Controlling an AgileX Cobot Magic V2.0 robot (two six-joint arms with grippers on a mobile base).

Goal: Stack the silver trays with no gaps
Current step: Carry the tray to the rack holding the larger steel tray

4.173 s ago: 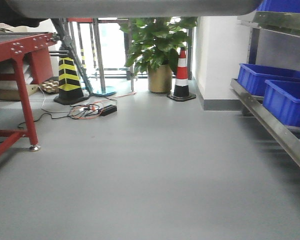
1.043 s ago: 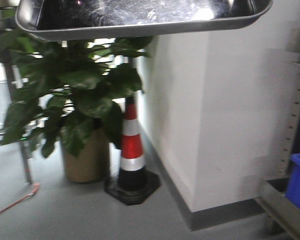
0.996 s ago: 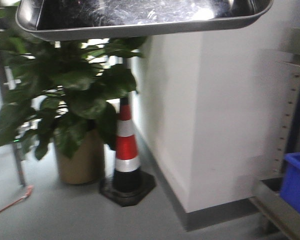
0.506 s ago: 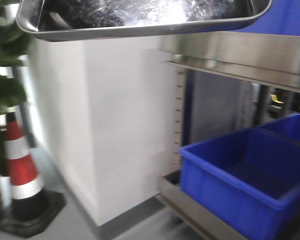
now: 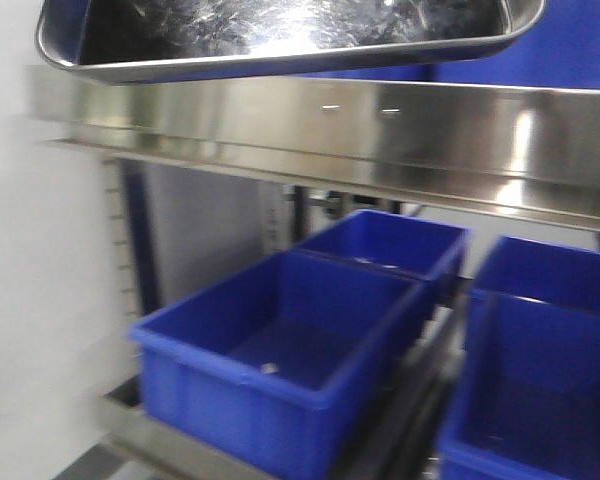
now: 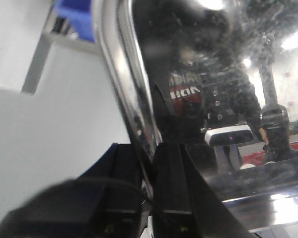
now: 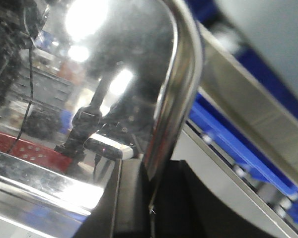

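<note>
One silver tray (image 5: pixel 280 35) hangs across the top of the front view, tilted so that its shiny scuffed inside faces the camera. In the left wrist view the tray (image 6: pixel 203 74) fills the right side, and my left gripper (image 6: pixel 148 153) is shut on its rolled rim, one black finger on each side. The right wrist view shows the tray (image 7: pixel 109 69) on the left, with my right gripper (image 7: pixel 151 176) shut on the opposite rim the same way. Neither gripper appears in the front view.
A long brushed-steel shelf rail (image 5: pixel 400 130) runs right behind the tray. Below it stand open blue bins: one near left (image 5: pixel 270 370), one behind (image 5: pixel 385 245), one at right (image 5: pixel 540 400). A white wall (image 5: pixel 35 300) borders the left.
The front view has swung right, from the plant and striped cone past the white wall to the shelf with blue bins. The tray stays at the top of the view, held throughout.
</note>
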